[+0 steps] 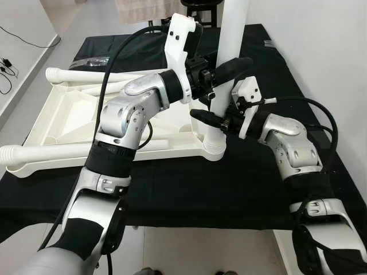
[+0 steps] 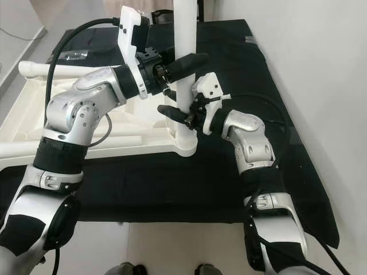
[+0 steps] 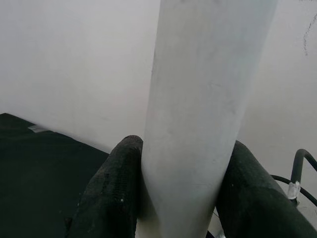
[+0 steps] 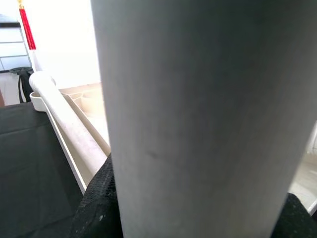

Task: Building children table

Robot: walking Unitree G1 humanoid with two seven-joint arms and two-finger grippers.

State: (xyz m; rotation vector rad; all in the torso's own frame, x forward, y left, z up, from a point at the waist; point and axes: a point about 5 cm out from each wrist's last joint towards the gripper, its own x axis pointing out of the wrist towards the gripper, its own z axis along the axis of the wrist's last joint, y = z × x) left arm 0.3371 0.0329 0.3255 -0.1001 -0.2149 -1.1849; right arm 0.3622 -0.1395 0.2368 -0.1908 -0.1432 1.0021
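Two hands grip one smooth white tubular leg (image 1: 229,51) standing upright in the corner socket of the upturned white plastic tabletop (image 1: 69,114) on a black cloth (image 1: 189,189). The left hand (image 1: 221,77) clamps higher, the right hand (image 1: 213,117) lower; the leg's top is cut off.

Looks like a plain room in a home, used as a work spot. White walls (image 1: 321,40), pale tiled floor (image 1: 189,246), low table under a black cloth (image 1: 229,189). Cables (image 1: 8,69) hang against the wall on the left, a dark stool (image 1: 200,8) stands behind the table, and a red tassel (image 4: 26,25) hangs near shelving.
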